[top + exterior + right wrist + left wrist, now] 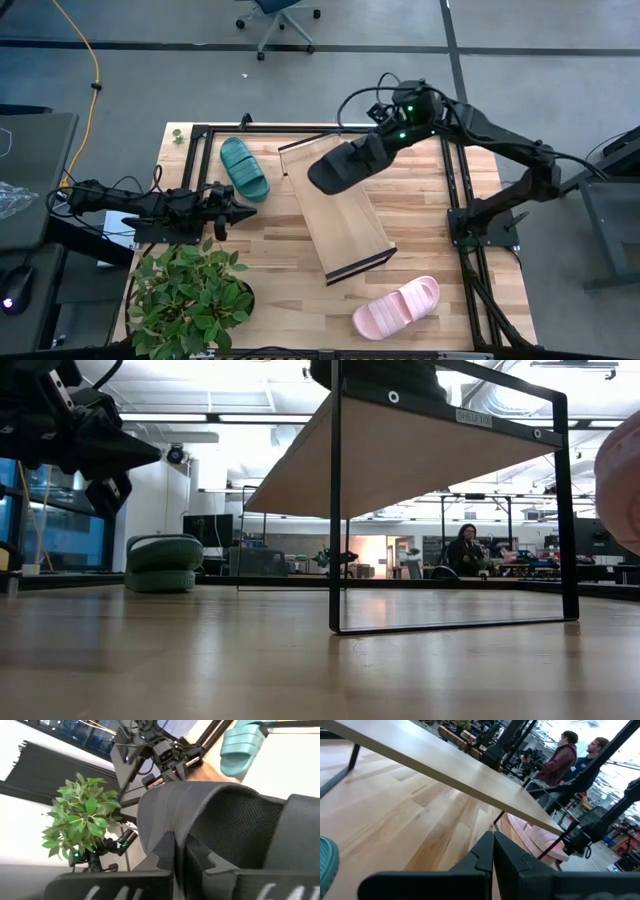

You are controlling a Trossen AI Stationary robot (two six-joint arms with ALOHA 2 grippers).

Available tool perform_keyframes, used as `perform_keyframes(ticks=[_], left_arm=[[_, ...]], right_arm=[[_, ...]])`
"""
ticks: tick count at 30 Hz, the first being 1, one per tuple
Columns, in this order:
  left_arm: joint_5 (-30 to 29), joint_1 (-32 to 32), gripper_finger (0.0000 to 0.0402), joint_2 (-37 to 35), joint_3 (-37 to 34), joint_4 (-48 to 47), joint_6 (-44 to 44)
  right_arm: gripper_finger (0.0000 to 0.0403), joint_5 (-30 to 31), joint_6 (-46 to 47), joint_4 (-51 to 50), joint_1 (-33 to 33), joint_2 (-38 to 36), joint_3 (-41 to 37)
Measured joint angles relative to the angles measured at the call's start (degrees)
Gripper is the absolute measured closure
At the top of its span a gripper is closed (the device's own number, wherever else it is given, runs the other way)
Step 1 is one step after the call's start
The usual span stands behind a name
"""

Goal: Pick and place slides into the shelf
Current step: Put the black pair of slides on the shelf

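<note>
The black slide hangs in the air over the far half of the shelf, held by my right gripper, which is shut on it. The shelf is a light-wood board standing slantwise on its black end rails. The dark green slide lies on the table left of the shelf's far end. The pale pink slide lies by the near right corner. My left gripper is shut and touches nothing; it hovers near the green slide, pointing toward the shelf. My right gripper pinches the black slide's ribbed strap at its edge between the two fingers, coming from the table's far right and slanting down. The slide is lifted clear above the shelf board, tilted, its far end reaching toward the table's left.
A potted plant stands at the near left corner, close under the left arm. Black frame rails run along the table's edges. People stand in the room beyond. Bare wood shows between shelf and pink slide.
</note>
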Motion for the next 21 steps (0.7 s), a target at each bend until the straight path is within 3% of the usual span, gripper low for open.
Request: perform_keyframes(ticks=[11, 21], left_arm=[[2.14, 0.0, 0.0401, -0.01, -0.02, -0.02, 0.68], [3.14, 0.0, 0.0401, -0.02, 0.0, -0.93, 1.59]], right_arm=[[0.0403, 6.02, 2.66, 1.29, 4.19, 2.69, 0.0], [0.0403, 7.49, 4.18, 4.22, 6.53, 5.55, 0.0]])
